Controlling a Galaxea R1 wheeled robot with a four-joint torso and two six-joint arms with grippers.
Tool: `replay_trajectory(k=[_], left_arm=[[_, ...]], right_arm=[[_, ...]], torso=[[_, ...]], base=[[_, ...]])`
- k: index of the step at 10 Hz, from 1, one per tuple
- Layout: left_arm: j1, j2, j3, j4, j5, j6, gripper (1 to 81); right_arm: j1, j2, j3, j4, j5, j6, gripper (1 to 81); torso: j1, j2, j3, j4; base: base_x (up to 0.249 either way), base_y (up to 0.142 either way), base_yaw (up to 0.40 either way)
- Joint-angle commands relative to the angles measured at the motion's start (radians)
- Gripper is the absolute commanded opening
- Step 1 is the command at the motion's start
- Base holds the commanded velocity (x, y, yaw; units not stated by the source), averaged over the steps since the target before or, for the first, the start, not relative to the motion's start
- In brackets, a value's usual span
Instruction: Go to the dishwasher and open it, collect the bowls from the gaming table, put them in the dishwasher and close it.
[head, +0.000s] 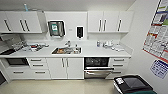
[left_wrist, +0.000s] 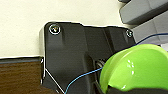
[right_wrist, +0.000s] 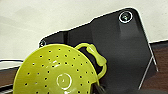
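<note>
- Pincer of the left arm (left_wrist: 110, 87) carries a glossy lime-green round plastic bowl (left_wrist: 135, 67); the bowl's lower edge sits against the dark gripping part in the left wrist view, so it looks clamped there, though the fingers themselves are hard to make out.
- Pincer of the right arm (right_wrist: 96, 87) carries a yellow-green round plastic bowl pierced with small holes and fitted with a looped handle (right_wrist: 57, 72), its lower edge meeting the dark part in the right wrist view; this too reads as a hold.
- In the head view, a white kitchen desk with a sink (head: 105, 52) runs across the wall, with white cabinet doors above and below.
- Right of centre under that desk is the dishwasher (head: 97, 67): its steel front panel with bar handle hangs tilted outward, and a dark opening shows above it, so it appears already open.
- Judged step: bringing collected bowls to the dishwasher. The next move calls for closing the gap and reaching low enough for the opening.
- Both bowls are at the pincers, well apart from the dishwasher across bare floor.
</note>
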Motion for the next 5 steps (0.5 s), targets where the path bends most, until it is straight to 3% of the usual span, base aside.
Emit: replay_trajectory(k=[1, 5], left_arm=[[-0.029, -0.018, -0.004, 0.004, 0.027, -0.001, 1.0], [-0.029, -0.018, -0.004, 0.004, 0.027, -0.001, 1.0]], right_arm=[[0.039, -0.009, 0.010, -0.012, -0.037, -0.001, 1.0], [0.042, -0.008, 0.010, -0.012, -0.037, -0.001, 1.0]], torso=[[0.000, 0.000, 0.000, 0.000], [0.000, 0.000, 0.000, 0.000]], base=[[0.101, 0.000, 0.000], [0.101, 0.000, 0.000]])
